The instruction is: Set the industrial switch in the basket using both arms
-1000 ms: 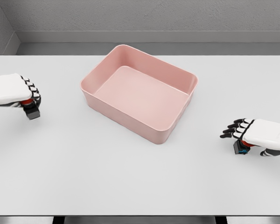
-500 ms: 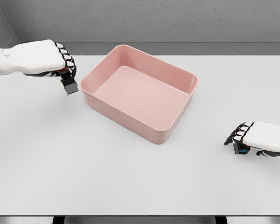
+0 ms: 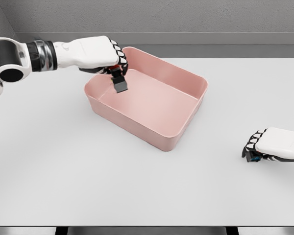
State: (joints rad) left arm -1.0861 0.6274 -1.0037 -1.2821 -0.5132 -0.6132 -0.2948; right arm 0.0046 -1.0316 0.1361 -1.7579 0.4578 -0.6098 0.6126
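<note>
Since half a second ago, my left hand (image 3: 100, 54) has carried its switch (image 3: 120, 83) from beside the basket (image 3: 186, 81) to over its upper-left corner, fingers clamped so it hangs clear of the rim for dropping. At lower right, my right hand (image 3: 277, 145) has just closed around a second switch (image 3: 255, 157) on the surface (image 3: 63, 171).

Before you: one white counter (image 3: 88, 186), matte, filling most of the view, its front edge along the bottom. Behind it, a grey textured wall (image 3: 186, 14). A grey ledge (image 3: 235, 39) runs at its base. Lighting even and soft.
</note>
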